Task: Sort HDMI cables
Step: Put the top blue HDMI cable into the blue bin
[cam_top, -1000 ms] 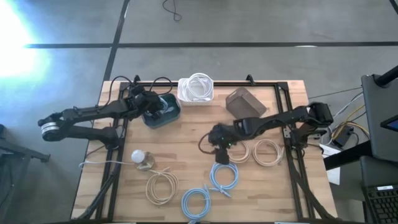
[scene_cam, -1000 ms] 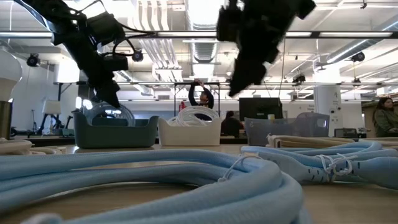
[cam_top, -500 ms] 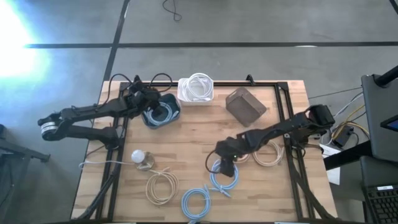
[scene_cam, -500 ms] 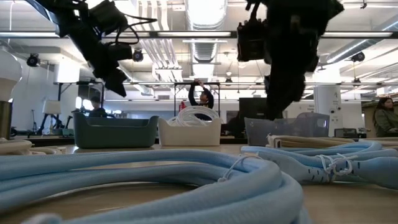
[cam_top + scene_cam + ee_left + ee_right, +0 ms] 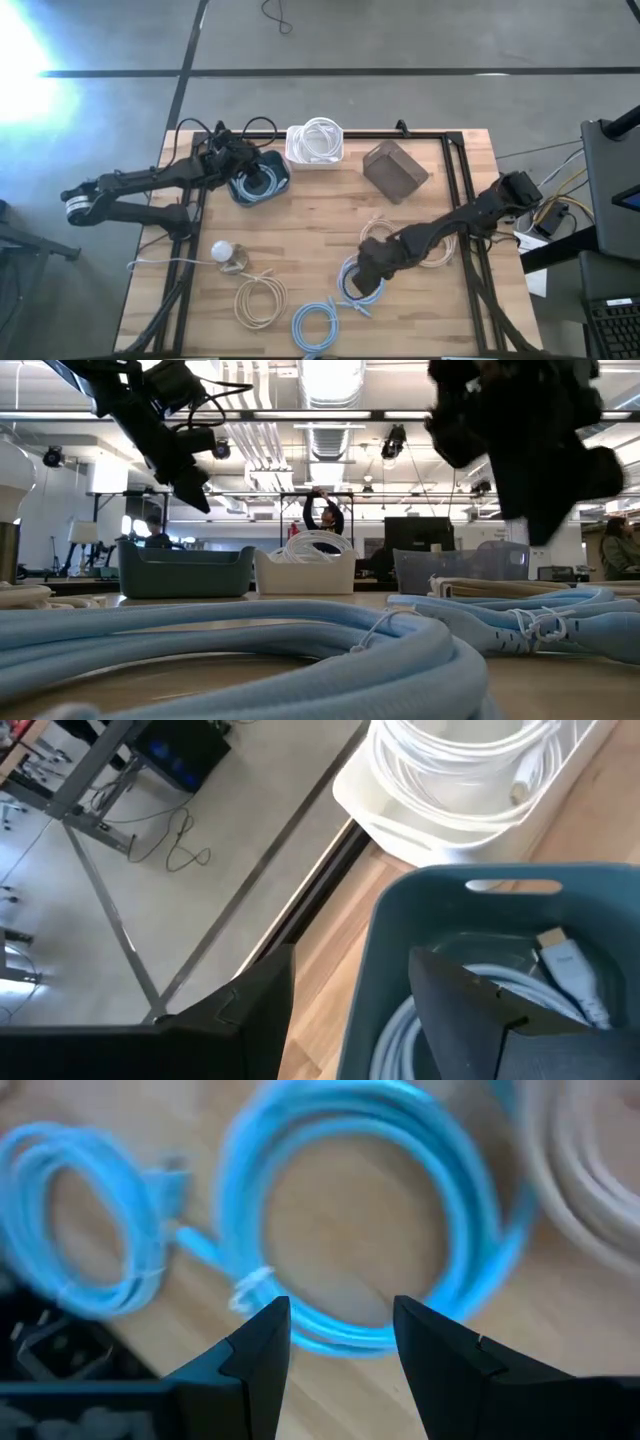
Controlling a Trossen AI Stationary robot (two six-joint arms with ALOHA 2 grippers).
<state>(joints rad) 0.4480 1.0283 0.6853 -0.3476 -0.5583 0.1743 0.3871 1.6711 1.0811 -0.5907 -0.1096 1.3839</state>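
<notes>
A light blue HDMI coil [image 5: 360, 284] lies flat on the table, and my right gripper [image 5: 342, 1342] hovers open just above its near rim [image 5: 340, 1338]. A second light blue coil [image 5: 316, 325] lies nearer the front edge. Beige coils lie at the front left [image 5: 260, 301] and at the right [image 5: 432, 246]. My left gripper [image 5: 350, 1020] stands open above the far left corner of the teal bin [image 5: 281, 182], one finger over its inside and one outside. In that bin lies a light blue coil [image 5: 570, 970]. White coils [image 5: 318, 138] fill the white bin [image 5: 420, 830].
A grey-brown bin [image 5: 393, 170] stands at the far right of centre. A round white bulb [image 5: 222, 251] with a thin cord sits at the left, near the front beige coil. Bare wood lies in the middle of the table between the bins and the coils.
My right gripper has gone toward the table's near edge and a little right, sinking over the light blue coil, and its wrist has rolled about an eighth of a turn. My left gripper has risen out of the teal bin. The coil that showed above the bin's rim now lies inside.
</notes>
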